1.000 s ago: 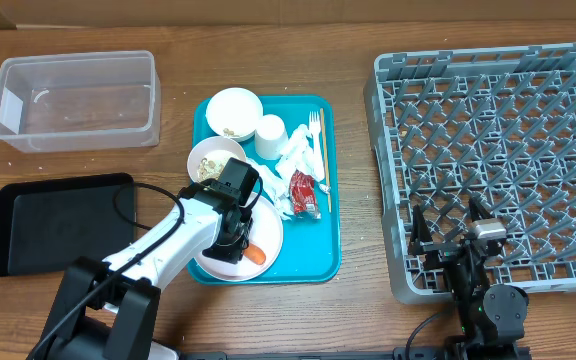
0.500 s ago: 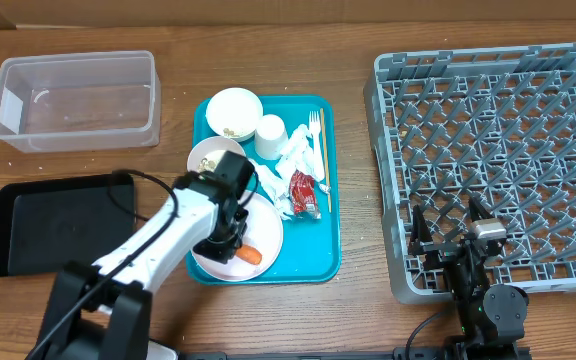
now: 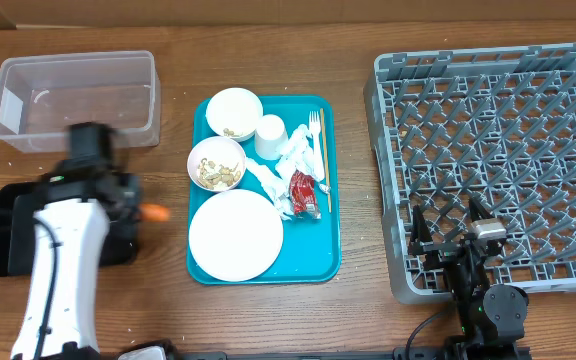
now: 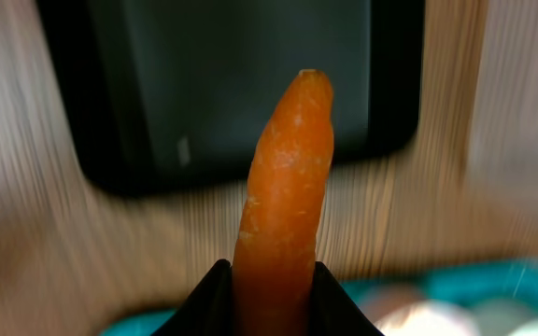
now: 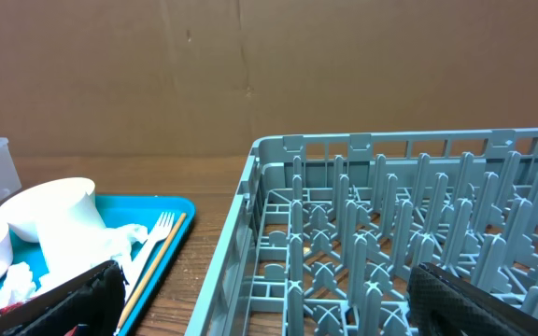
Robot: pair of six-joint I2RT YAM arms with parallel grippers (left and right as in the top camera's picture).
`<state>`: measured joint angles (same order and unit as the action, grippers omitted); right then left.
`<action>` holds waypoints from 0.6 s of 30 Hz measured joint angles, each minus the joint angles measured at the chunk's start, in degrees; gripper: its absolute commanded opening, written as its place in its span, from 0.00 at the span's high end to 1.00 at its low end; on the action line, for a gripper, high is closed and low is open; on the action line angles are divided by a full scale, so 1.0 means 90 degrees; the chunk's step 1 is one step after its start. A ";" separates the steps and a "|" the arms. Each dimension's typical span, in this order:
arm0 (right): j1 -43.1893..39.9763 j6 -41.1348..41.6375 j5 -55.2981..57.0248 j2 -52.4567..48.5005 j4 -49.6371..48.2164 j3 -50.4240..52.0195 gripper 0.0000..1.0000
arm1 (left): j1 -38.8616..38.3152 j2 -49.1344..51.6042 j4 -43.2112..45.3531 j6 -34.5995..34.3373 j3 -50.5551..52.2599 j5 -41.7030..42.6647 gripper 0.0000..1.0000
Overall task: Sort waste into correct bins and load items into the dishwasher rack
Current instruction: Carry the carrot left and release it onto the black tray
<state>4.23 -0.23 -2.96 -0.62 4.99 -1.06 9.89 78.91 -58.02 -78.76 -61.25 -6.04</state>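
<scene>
Left tool (image 4: 269,285) pinches the tapered orange carrot (image 4: 284,177) right by the shallow black rectangular tray (image 4: 204,75), guessing to dump it there, right tool (image 3: 449,228) sits wide open.

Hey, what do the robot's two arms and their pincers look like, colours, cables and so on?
The left arm has a white shell with black joints and a thin black cable along it; the left pincer has black fingers. The right arm is all black, with a small silver block near the right pincer, also black.
</scene>
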 measured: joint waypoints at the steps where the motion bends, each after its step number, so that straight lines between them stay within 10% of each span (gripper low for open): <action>1: 0.0000 0.0002 0.0002 0.0000 0.0002 0.0000 0.00 | 0.0571 0.0058 0.0143 0.0119 0.0000 -0.0153 0.78; 7: 0.0000 0.0002 -0.0002 0.0000 0.0002 0.0000 0.00 | 0.1979 0.0886 0.1078 0.0495 -0.0010 -0.0335 0.76; 12: 0.0000 0.0002 0.0000 0.0000 0.0000 0.0000 0.00 | 0.2487 0.1656 0.1195 0.0648 -0.0010 -0.0357 0.41; 14: 0.0000 0.0005 0.0000 0.0000 0.0000 0.0000 0.00 | 0.2545 0.1841 0.1192 0.0687 -0.0010 -0.0362 0.07; 18: 0.0000 0.0005 0.0002 0.0000 0.0000 0.0000 0.00 | 0.2555 0.1931 0.1192 0.0826 -0.0010 -0.0347 0.00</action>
<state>4.23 -0.19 -2.94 -0.62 4.99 -1.06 32.88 96.29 -47.29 -71.33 -61.34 -9.17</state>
